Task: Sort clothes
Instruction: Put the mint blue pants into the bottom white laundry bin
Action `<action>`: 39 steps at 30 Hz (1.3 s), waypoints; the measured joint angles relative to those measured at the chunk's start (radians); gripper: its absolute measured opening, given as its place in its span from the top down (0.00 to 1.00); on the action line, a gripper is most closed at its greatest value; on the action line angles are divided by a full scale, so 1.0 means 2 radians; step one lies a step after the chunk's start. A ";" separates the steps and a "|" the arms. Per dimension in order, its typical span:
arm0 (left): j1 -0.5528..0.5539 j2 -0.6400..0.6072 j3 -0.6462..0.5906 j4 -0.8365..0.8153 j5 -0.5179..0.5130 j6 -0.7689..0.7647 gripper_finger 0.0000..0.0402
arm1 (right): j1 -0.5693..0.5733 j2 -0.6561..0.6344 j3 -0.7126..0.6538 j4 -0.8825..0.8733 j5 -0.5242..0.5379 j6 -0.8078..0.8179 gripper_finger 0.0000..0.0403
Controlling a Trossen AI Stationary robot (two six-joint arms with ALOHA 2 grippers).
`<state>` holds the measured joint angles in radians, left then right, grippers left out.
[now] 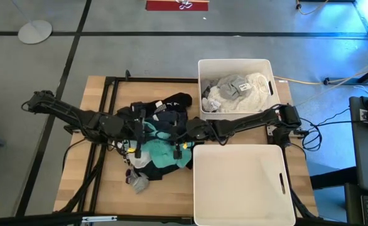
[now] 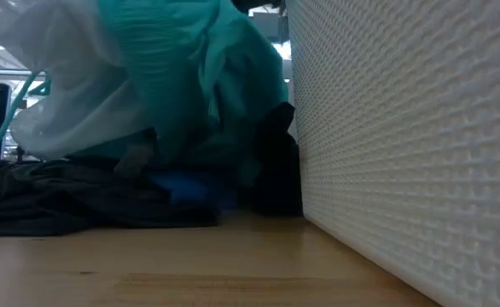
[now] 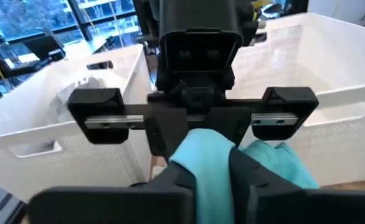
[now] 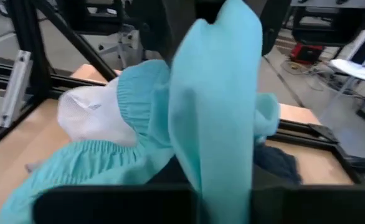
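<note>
While both pincers [image 1: 156, 141] clamp teal cloth [image 4: 213, 99], wooden tabletop [image 1: 105, 182] sits on grey floor [image 1: 121, 37].

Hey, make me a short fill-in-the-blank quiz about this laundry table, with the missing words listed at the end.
1. Both the left gripper and the right gripper are shut on the ____ garment.
2. The far bin, holding white and grey clothes, sits on the robot's ____ side of the table.
3. The near bin holds ____.
4. Dark clothes lie in a ____ between the arms.

Missing words: teal; right; nothing; pile
</note>
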<state>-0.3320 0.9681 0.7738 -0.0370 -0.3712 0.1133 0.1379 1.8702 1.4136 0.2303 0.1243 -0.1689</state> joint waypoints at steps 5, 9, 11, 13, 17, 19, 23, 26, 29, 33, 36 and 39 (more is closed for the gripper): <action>0.003 -0.006 0.001 0.000 -0.001 -0.001 0.74 | 0.000 -0.024 0.000 -0.012 0.009 -0.001 0.91; 0.003 -0.016 0.005 -0.018 0.000 0.011 0.61 | 0.000 -0.049 -0.001 -0.021 0.021 -0.009 0.94; 0.003 -0.029 0.014 -0.042 0.000 0.007 0.57 | 0.000 -0.062 -0.001 -0.026 0.033 -0.020 0.97; 0.003 -0.045 0.021 -0.068 -0.001 0.000 0.54 | 0.000 -0.077 -0.001 -0.027 0.043 -0.030 0.98; 0.003 -0.082 0.022 -0.102 -0.019 -0.004 0.53 | 0.000 -0.105 -0.001 -0.027 0.057 -0.048 0.95; 0.003 -0.097 0.022 -0.126 -0.035 -0.017 0.54 | 0.000 -0.117 -0.001 -0.027 0.066 -0.055 0.94; 0.003 -0.117 0.022 -0.170 -0.055 -0.044 0.54 | 0.000 -0.143 -0.001 -0.020 0.071 -0.072 0.96; 0.003 -0.120 0.022 -0.194 -0.056 -0.065 0.54 | 0.000 -0.159 -0.001 -0.023 0.074 -0.086 0.98; 0.003 -0.121 0.012 -0.202 -0.057 -0.080 0.54 | 0.000 -0.178 -0.001 -0.024 0.080 -0.092 0.97; 0.003 -0.120 -0.008 -0.201 -0.057 -0.097 0.55 | 0.000 -0.209 -0.001 -0.023 0.081 -0.092 0.95; 0.003 -0.120 -0.025 -0.200 -0.057 -0.110 0.55 | 0.000 -0.229 -0.001 -0.027 0.081 -0.090 0.95; 0.003 -0.120 -0.042 -0.196 -0.057 -0.124 0.55 | 0.000 -0.251 -0.001 -0.035 0.081 -0.087 0.95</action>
<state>-0.3256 0.7278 0.6891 -0.4294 -0.4858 -0.1341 0.1375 1.3677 1.4124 0.1594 0.2855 -0.3428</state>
